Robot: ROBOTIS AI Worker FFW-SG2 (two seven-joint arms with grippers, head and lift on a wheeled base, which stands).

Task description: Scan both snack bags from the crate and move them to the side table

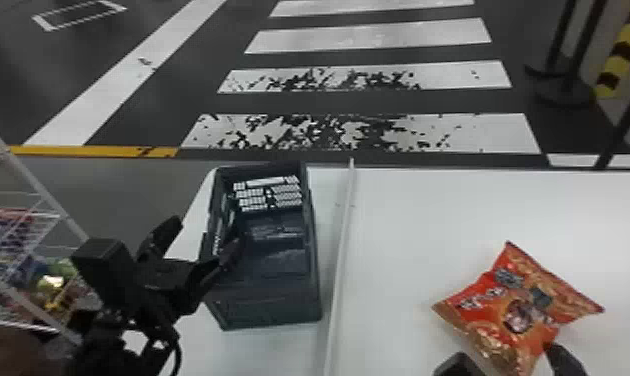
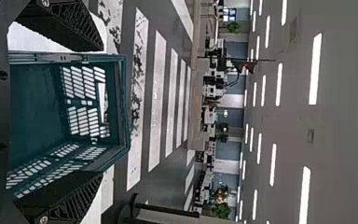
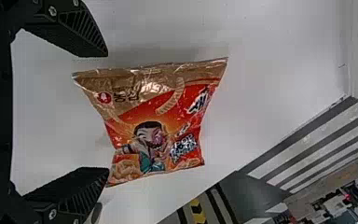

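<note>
In the head view my left gripper (image 1: 209,234) stands open at the left side of the dark teal crate (image 1: 269,310), one finger over its left wall. From the left wrist, the open gripper (image 2: 101,112) has the crate (image 2: 125,102) between and beyond its fingers, with slotted walls. My right gripper (image 1: 506,356) is at the bottom right of the head view, by the near end of an orange-red snack bag (image 1: 529,300). Seen from the right wrist, that gripper (image 3: 107,113) is open, and the bag (image 3: 154,140) lies flat on the white surface just past the fingertips, printed side up.
A raised white strip (image 1: 343,225) runs front to back between the crate and the white table (image 1: 404,210) under the bag. Wire shelving (image 1: 34,200) with goods stands at the far left. Black posts (image 1: 564,90) rise from the floor at the back right.
</note>
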